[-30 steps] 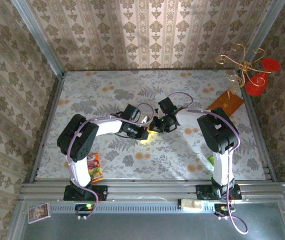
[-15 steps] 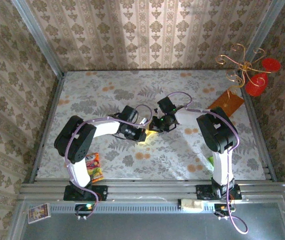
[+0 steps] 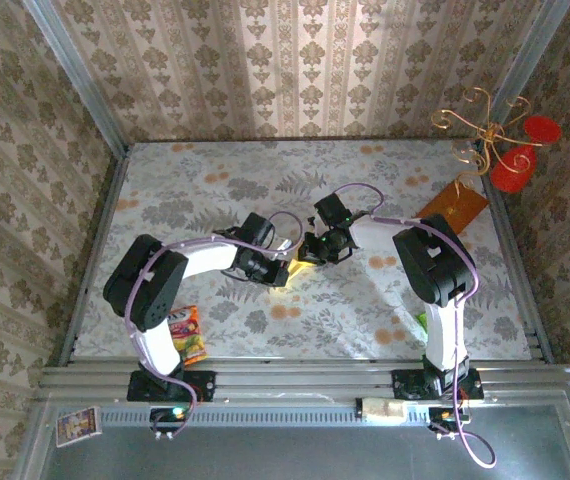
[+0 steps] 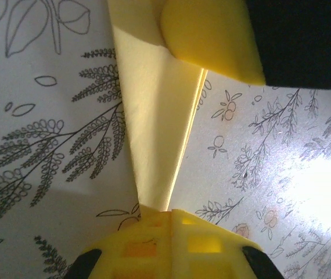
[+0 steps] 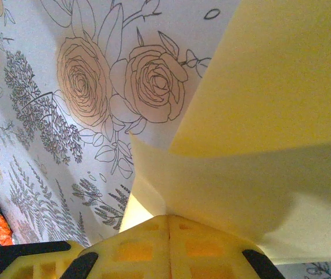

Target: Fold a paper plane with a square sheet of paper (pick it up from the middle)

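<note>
Paper (image 4: 154,128): pale yellow and thin, already folded. In the left wrist view it's a narrow strip with stacked layer edges along its right side. It runs from the top of that view down into the fingertips. In the right wrist view the paper (image 5: 258,174) is a broad slab with a crease across it, one flap bent over the other. From the top view only a small yellow sliver (image 3: 288,280) shows between the two wrists, well left of the orange-brown board (image 3: 452,208) and nearer the arm bases.

Left gripper (image 4: 170,218): yellow fingertips pressed together with the strip's lower end pinched in the seam, so it's clamped on the paper. Right gripper (image 5: 168,224): same story, tips closed and the sheet's corner caught between them. Overhead, left gripper (image 3: 281,270) and right gripper (image 3: 312,250) sit almost nose to nose, both left of the board.

Table (image 3: 195,200): pale cloth with grey leaf print and orange blossoms, the board lying at its back right. A red-and-gold wire ornament (image 3: 510,150) stands just behind and right of the board. A snack packet (image 3: 191,333) lies far left of the board at the near edge. The walls are beige damask paper, and a metal rail runs along the front.
</note>
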